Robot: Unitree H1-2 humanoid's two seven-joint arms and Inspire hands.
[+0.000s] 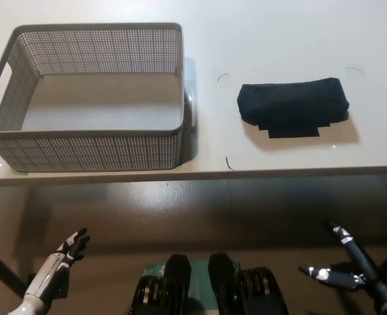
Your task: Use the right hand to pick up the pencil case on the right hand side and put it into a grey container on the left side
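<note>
Both robot hands, left [62, 257] and right [351, 266], hang released below soft dark pencil case [293, 104] and perforated grey container [88, 154].

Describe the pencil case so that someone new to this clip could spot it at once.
On the pale table, look right of the grey mesh basket. The pencil case lies apart from it near the front edge: a soft, dark, oblong pouch, the only dark thing on the tabletop.

Dark navy pencil case [293, 105]: soft, oblong, lying flat lengthwise across right part of table, flap edge toward near side. Grey container [88, 151]: perforated rectangular basket, upright, empty, cut-out handle on left wall, on left part, well apart from case.
</note>
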